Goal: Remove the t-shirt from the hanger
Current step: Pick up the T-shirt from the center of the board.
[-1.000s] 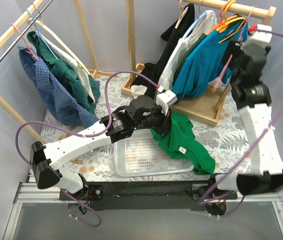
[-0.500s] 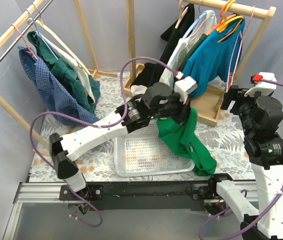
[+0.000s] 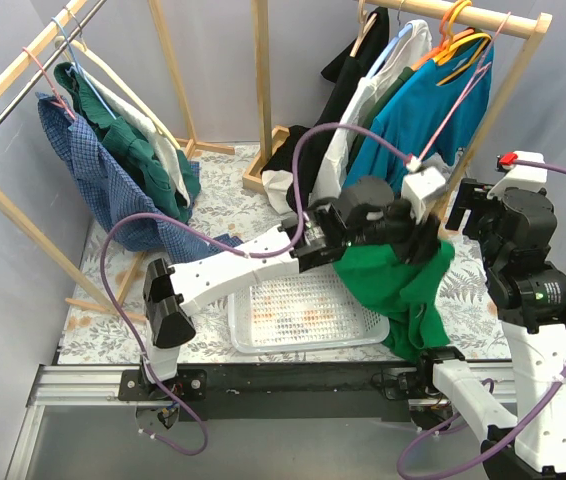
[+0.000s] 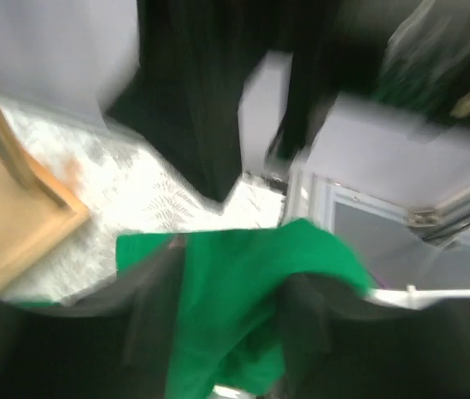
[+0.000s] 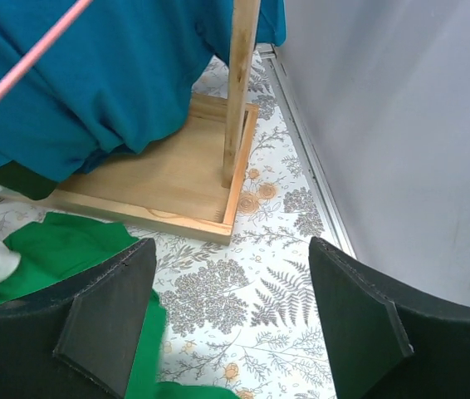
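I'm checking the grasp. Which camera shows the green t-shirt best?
Top external: nearly the whole green t-shirt shows, hanging from the left gripper. Left wrist shows it only blurred; right wrist catches just an edge.

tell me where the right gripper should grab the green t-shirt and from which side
Probably the loose lower fold of the green t-shirt, which hangs past the right end of the white basket. The top is bunched in the left gripper, so only the drape below is free. Come from the right: the open right gripper sits on that side.
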{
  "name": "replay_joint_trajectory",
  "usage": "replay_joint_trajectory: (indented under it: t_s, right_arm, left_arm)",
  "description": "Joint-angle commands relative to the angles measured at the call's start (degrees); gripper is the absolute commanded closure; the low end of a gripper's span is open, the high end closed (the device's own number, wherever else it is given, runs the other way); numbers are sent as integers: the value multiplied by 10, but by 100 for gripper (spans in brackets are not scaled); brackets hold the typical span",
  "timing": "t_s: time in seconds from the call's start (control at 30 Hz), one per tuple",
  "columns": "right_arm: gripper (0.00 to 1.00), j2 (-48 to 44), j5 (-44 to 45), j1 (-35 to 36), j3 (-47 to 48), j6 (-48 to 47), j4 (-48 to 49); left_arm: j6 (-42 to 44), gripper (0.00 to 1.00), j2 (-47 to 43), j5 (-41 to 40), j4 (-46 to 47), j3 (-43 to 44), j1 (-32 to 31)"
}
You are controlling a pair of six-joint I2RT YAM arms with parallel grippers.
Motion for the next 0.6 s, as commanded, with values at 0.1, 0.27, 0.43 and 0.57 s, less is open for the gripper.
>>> replay_joint_trajectory:
  t_s: [0.1,0.27,0.43,0.57]
  right_arm:
    - [17,9,2,-2,32,-2,-15]
    - [17,24,-134,-2,23,-17,-45]
    - [17,61,-291,0,-25,-20,-87]
    - [18,66,-340,-1,-73,-12,-98]
  left_arm:
    - [-58,24,-75,-131,-11,-245,-8]
    - [-69,12,-155,-238,-32,-321,-7]
    - [-101,9,-222,-303,-66,-366,-5]
    - [-128,9,-255,-324,-83,-402,-2]
